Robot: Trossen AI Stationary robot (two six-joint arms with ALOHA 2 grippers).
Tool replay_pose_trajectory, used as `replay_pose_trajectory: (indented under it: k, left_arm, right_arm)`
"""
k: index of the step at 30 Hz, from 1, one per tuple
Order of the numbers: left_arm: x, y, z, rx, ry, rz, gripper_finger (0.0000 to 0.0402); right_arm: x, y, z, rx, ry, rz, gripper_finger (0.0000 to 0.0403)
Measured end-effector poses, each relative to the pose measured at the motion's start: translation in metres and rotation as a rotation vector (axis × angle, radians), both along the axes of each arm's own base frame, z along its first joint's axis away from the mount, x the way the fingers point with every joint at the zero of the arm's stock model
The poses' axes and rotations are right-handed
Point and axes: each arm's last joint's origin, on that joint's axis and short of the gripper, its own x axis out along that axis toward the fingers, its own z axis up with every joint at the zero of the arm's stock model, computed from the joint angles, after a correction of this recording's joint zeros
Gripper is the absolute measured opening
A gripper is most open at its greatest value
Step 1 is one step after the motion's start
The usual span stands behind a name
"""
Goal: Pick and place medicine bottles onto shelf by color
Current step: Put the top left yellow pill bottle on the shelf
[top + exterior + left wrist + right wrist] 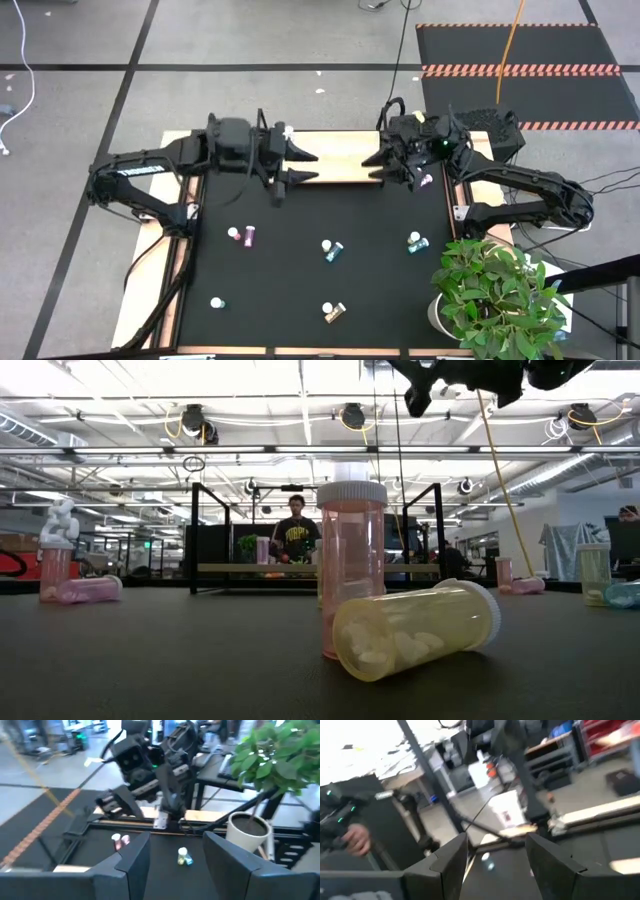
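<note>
The light-wood shelf [340,160] lies along the table's far edge. My left gripper [305,165] and my right gripper [376,166] hover over it, tips facing each other, both open and empty. Small bottles with white caps rest on the black table: a pink one [243,236], two teal ones [332,250] [416,242], a yellow one on its side [334,312] and a pink one under my right arm [425,182]. In the low view a pink bottle [350,570] stands upright behind the lying yellow one [415,630].
A potted plant [495,295] stands at the table's near right corner. Another small bottle [216,302] sits near the near left. A person [296,535] stands in the room beyond the table. Open black tabletop lies between the bottles.
</note>
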Motion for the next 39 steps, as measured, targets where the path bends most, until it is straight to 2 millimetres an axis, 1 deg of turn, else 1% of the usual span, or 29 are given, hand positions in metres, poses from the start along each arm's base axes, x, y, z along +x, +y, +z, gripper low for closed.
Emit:
replay_pose_trajectory:
  k: [2,4,7,9,11,13,15,17,19,21,24,25,27,30,32,35,39]
  left_arm:
    - [-0.003,-0.012,-0.007,-0.013,0.085,0.079,0.0184]
    - [-0.011,-0.022,-0.019,-0.053,0.214,0.157,0.0184]
    - [-0.025,-0.034,-0.035,-0.160,0.397,0.264,0.0184]
    - [-0.038,-0.040,-0.048,-0.239,0.549,0.357,0.0184]
    - [-0.051,-0.043,-0.059,-0.297,0.692,0.451,0.0184]
    - [-0.062,-0.044,-0.071,-0.336,0.799,0.558,0.0184]
    - [-0.070,-0.043,-0.082,-0.367,0.872,0.660,0.0184]
    - [-0.078,-0.044,-0.092,-0.371,0.929,0.719,0.0184]
    - [-0.083,-0.044,-0.101,-0.362,0.966,0.735,0.0184]
    - [-0.088,-0.045,-0.115,-0.366,1.015,0.724,0.0184]
    - [-0.101,-0.044,-0.140,-0.397,1.095,0.721,0.0184]
    - [-0.107,-0.044,-0.147,-0.418,1.113,0.722,0.0184]
    - [-0.117,-0.046,-0.162,-0.468,1.158,0.711,0.0184]
    - [-0.128,-0.050,-0.176,-0.492,1.187,0.662,0.0184]
    - [-0.134,-0.053,-0.185,-0.438,1.203,0.609,0.0184]
    - [-0.136,-0.057,-0.200,-0.368,1.200,0.536,0.0184]
    - [-0.137,-0.056,-0.213,-0.348,1.201,0.533,0.0184]
  right_arm:
    - [0.002,0.006,-0.009,0.005,0.022,0.027,0.0194]
    - [0.004,0.012,-0.017,0.016,0.045,0.055,0.0194]
    - [0.006,0.023,-0.030,0.051,0.082,0.081,0.0194]
    - [0.008,0.031,-0.037,0.080,0.109,0.069,0.0194]
    - [0.011,0.038,-0.041,0.092,0.123,0.055,0.0194]
    - [0.013,0.044,-0.042,0.097,0.129,0.029,0.0194]
    - [0.015,0.050,-0.043,0.102,0.136,-0.009,0.0194]
    - [0.017,0.056,-0.043,0.103,0.137,-0.055,0.0194]
    - [0.019,0.061,-0.045,0.106,0.155,-0.116,0.0194]
    - [0.020,0.064,-0.051,0.109,0.213,-0.216,0.0194]
    - [0.022,0.065,-0.070,0.105,0.367,-0.389,0.0194]
    - [0.024,0.066,-0.077,0.113,0.415,-0.424,0.0194]
    - [0.028,0.069,-0.084,0.154,0.459,-0.437,0.0194]
    - [0.036,0.081,-0.087,0.192,0.446,-0.418,0.0194]
    - [0.040,0.089,-0.092,0.180,0.453,-0.444,0.0194]
    - [0.049,0.100,-0.097,0.211,0.421,-0.474,0.0194]
    - [0.058,0.117,-0.096,0.261,0.324,-0.482,0.0194]
